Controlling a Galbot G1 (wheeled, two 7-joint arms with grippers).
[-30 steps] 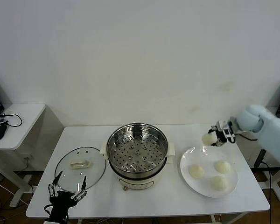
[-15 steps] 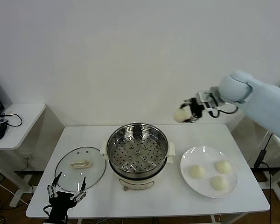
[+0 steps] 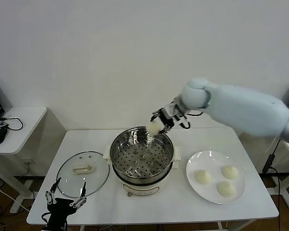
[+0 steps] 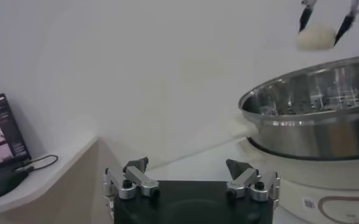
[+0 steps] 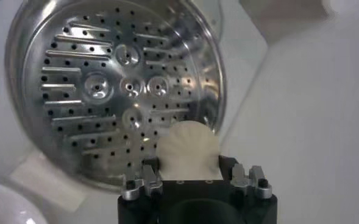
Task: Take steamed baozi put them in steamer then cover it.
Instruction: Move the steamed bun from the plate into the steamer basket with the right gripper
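Head view: the right gripper (image 3: 156, 126) holds one steamed baozi (image 3: 153, 128) clamped between its jaws, above the far rim of the steamer (image 3: 141, 161). The perforated tray below it is empty, so no bun is placed yet. Three buns (image 3: 203, 176) wait on the white plate (image 3: 192, 179), right of and nearer than the gripper. The glass cover (image 3: 82, 173) lies off the pot, well to the left. The left gripper (image 3: 65, 198) hangs idle near it, jaws spread and empty.

Left wrist view: the steamer's wall (image 4: 313, 131) hides only part of its inside, and the frame edge crops the right gripper above the bun.

Right wrist view: the bun (image 5: 188, 151) hides part of the steamer's rim.
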